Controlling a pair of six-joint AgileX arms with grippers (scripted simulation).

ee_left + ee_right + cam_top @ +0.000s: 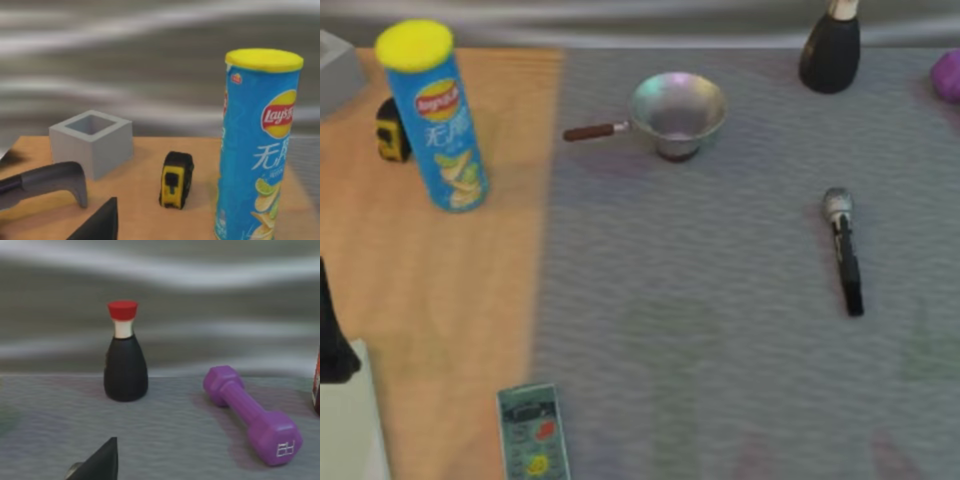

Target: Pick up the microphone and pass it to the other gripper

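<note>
The microphone (844, 250) lies flat on the grey cloth at the table's right. Its silver mesh head (837, 205) points to the back and its black handle runs toward the front. No gripper is near it in the top view. My left arm (332, 345) shows only as a dark shape with pale casing at the left edge. In the left wrist view a black wedge of my left gripper (100, 225) hangs over the wooden surface. A black wedge of my right gripper (100, 462) shows in the right wrist view, over grey cloth, with a small grey rounded bit beside it.
A metal pan (675, 110) with a brown handle sits at the back middle. At the back right are a dark bottle (830, 50) (125, 365) and a purple dumbbell (948, 75) (250, 412). A chips can (435, 120), tape measure (392, 130) and grey box (92, 142) stand back left; a remote (532, 432) lies in front.
</note>
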